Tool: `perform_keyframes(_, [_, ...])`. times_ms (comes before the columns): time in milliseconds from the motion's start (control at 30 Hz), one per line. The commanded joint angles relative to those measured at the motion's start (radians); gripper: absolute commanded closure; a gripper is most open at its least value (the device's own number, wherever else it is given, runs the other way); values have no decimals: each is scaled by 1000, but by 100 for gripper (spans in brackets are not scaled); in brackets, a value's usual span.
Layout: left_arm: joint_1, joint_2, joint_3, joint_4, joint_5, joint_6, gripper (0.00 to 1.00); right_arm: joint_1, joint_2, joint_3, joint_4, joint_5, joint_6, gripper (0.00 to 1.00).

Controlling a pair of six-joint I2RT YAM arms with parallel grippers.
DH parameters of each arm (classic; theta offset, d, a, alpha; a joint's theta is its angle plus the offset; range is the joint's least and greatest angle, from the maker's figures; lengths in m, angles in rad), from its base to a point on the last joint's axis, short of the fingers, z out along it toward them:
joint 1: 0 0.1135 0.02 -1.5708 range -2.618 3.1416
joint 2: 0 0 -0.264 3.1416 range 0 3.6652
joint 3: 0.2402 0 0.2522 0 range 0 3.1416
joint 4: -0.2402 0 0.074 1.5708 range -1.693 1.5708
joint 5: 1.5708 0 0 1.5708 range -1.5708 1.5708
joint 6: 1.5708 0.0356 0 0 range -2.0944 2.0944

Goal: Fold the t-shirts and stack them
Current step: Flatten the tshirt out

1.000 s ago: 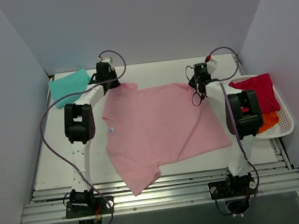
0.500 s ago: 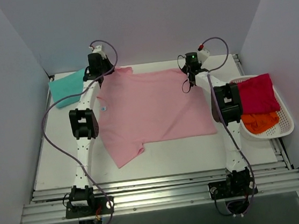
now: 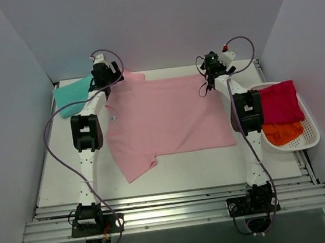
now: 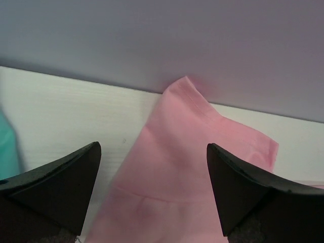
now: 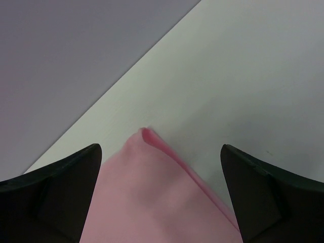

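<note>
t-shirts [image 3: 168,118] [image 3: 71,96] [image 3: 280,99] [image 3: 281,133]: 4 | basket [image 3: 313,130]: 1 | arms [image 3: 86,133] [image 3: 246,112]: 2 | table [image 3: 57,180]: 1

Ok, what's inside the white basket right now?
In the basket, a crimson shirt lies on top, partly covering an orange shirt at the near end. Whatever lies beneath them is hidden.

We list the following.

- One white table [image 3: 56,169] with a matte top, boxed in on three sides.
- One back wall [image 3: 151,23], plain pale grey with a faint violet cast, meeting the table's far edge.
- One left wall [image 3: 3,116] and one right wall [image 3: 319,51] in the same finish, both spreading outward toward the near side.
- Aluminium rails [image 3: 178,205], several parallel bars along the table's near edge.
- Below them we note a strip of dark grey floor [image 3: 182,242].
- The light is soft and even, and we see only faint shadows.
</note>
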Motion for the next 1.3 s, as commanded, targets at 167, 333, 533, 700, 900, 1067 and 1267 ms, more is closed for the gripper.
perform_keyframes(167, [-29,-616,-526,239,-277,-7,6,60,-391,-258,-4,199,-37,0])
perform_keyframes(333, [-85,-972,-1042,273,-291,-91,6,183,-720,-615,-58,475,154,0])
perform_keyframes(533, [-353,-1364,-1548,316,-411,-117,6,414,-1047,-1058,90,477,137,2])
perform_keyframes(700, [-697,-1566,-1815,564,-661,67,6,649,-1086,-1029,-249,570,259,0])
perform_keyframes(900, [-800,-1631,-1687,-97,-740,-293,4,688,-1172,-1140,-471,397,466,0])
perform_keyframes(1067, [-978,-1700,-1673,-651,-995,-831,4,688,-1506,-1505,-440,293,653,2])
perform_keyframes(1267, [-1000,-1680,-1721,-1038,-957,-1218,4,665,-1758,-1592,-351,271,488,0])
